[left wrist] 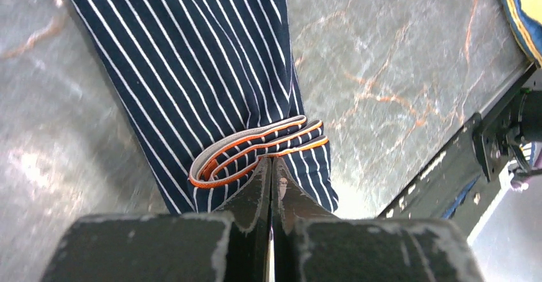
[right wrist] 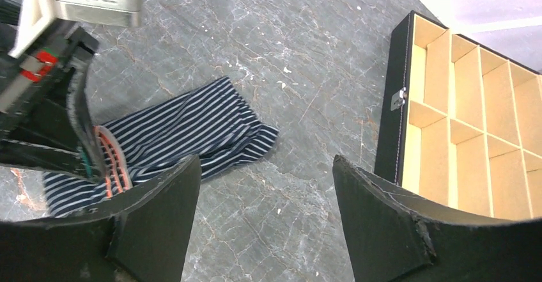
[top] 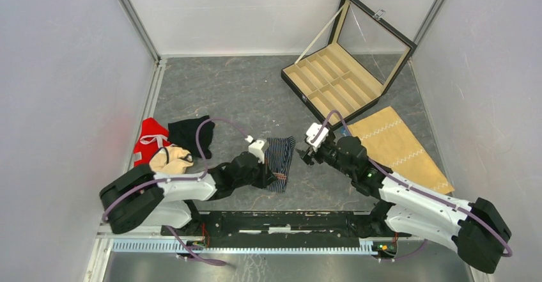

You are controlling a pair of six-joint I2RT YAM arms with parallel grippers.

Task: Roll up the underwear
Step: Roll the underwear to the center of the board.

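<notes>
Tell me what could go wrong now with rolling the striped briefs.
1. The left gripper is shut only at the waistband edge; the briefs may slip free.
2. The right gripper is open and holds nothing, so most of the cloth lies loose and may roll crooked.
3. Both grippers are close; they could collide.

The left gripper has its jaws pressed together, tips on the folded orange-edged waistband of the navy striped underwear stretching ahead, possibly pinching it.

Bright, even overhead light casts soft shadows; glare washes the marbled surface in the left wrist view, where the left claw looms slightly blurred.
</notes>
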